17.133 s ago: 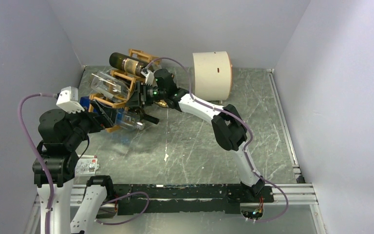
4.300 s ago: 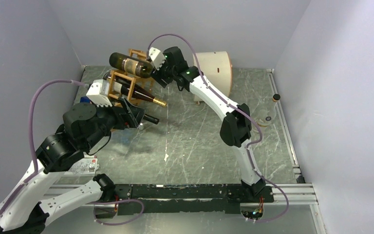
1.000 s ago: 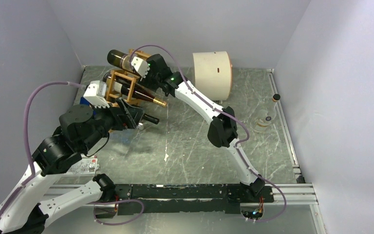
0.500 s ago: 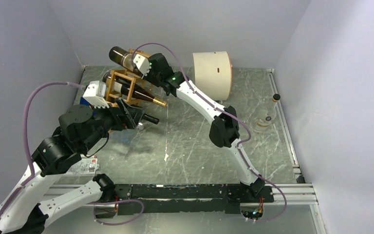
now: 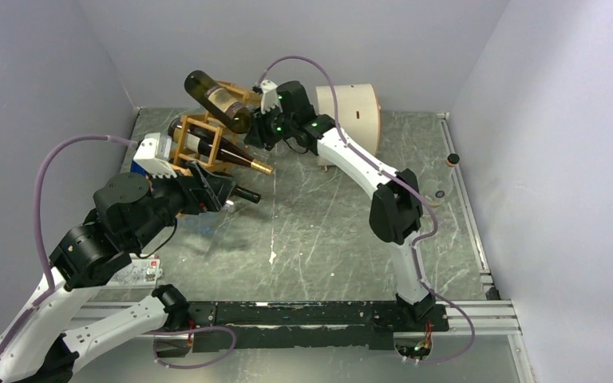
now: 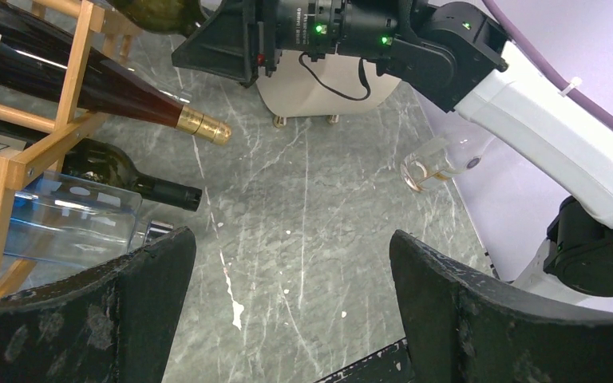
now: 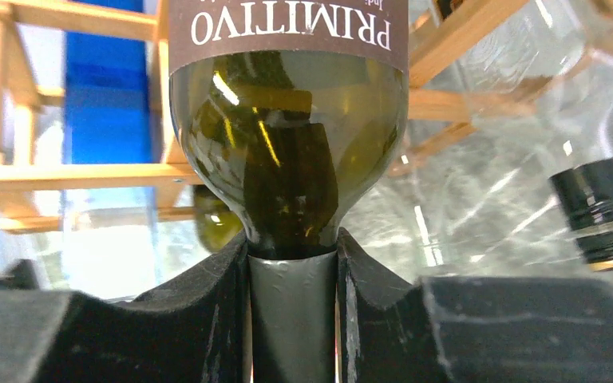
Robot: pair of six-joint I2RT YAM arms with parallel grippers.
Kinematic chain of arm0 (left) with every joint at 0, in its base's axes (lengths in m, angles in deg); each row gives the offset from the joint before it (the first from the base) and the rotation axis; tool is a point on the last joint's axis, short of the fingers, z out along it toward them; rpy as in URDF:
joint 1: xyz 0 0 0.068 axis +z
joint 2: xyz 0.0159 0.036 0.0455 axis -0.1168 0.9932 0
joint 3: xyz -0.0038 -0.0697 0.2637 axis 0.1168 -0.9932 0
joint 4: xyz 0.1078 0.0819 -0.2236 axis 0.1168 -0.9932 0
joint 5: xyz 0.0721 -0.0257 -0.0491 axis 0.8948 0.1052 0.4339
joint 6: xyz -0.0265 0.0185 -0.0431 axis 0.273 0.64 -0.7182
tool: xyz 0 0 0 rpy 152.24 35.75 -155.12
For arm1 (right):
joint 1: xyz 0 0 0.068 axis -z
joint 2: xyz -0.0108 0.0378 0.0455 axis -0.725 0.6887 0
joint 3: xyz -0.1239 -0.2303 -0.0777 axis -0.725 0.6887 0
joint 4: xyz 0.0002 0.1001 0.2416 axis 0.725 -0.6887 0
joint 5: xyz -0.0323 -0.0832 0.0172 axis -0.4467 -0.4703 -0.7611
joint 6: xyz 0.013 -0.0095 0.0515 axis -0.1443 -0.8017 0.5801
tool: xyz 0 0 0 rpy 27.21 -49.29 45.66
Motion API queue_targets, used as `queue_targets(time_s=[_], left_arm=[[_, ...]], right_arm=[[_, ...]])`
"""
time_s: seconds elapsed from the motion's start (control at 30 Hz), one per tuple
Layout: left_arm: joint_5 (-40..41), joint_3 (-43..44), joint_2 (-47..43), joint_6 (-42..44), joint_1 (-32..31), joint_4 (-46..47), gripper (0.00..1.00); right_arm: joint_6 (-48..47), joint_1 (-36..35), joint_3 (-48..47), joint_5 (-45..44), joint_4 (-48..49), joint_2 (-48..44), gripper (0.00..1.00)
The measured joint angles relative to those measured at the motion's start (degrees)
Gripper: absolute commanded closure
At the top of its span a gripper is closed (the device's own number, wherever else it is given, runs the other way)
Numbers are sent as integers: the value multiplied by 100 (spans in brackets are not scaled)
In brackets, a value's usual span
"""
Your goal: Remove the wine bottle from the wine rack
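My right gripper [image 5: 257, 121] is shut on the grey foil neck of a dark green wine bottle [image 5: 217, 97] with a brown label. It holds the bottle tilted above the top of the orange-brown wooden wine rack [image 5: 199, 144] at the back left. In the right wrist view the fingers [image 7: 215, 307] pinch the neck of the wine bottle [image 7: 291, 152], with the rack [image 7: 72, 171] behind. My left gripper [image 5: 217, 191] is open and empty, in front of the rack. Other bottles [image 6: 104, 84] lie in the rack [image 6: 0, 187].
A cream cylindrical drum [image 5: 350, 120] stands at the back behind the right arm. A clear glass [image 5: 439, 194] and a small dark cap [image 5: 451, 159] lie by the right rail. A clear and blue bottle lies in the rack's lower cell.
My right gripper has drawn the green bottle to the right and lifted its neck end away from the rack's top cell. The bottle now tilts more. The left arm has moved to the right and slightly up.
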Motion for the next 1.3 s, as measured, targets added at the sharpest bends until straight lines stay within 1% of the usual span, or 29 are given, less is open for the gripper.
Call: queue_targets(time_s=[0.2,0.27,0.33,0.47,0.63,0.8,0.87,0.97,1.07,1.17,1.3], left_arm=[[-2,0,0,-9,0,0,5],[-2,0,0,-24,0,0,5],[0,0,-4,-37,0,0,5],[-2,0,-44,-42,0,2,5],[-37,0,-48,-33,0,17,5],[-295,0,-9,125,0,155,5],[-496,0,61,236,0,289,5],[-916,-2,258,470,0,560,5],[-1563,-70,531,824,0,949,5],[-2317,-177,802,1285,0,1364,5],[-3370,-501,1241,2288,-52,2024,5]], right_arm=[[1810,474,728,1082,907,-179,100],[2312,656,1014,1322,1167,-321,100],[2715,815,1180,1488,1222,-492,100],[3182,1062,1478,1646,1263,-1056,100],[3156,1086,2109,1735,1075,-2168,100],[2643,1119,2935,1696,142,-3593,100],[2350,1165,3388,1478,-474,-4286,100],[2127,1204,3755,1134,-1274,-4909,100],[1943,1213,4050,728,-2269,-5493,100],[1867,1215,4203,455,-3014,-5884,100],[1700,1215,4321,289,-3779,-6137,100]])
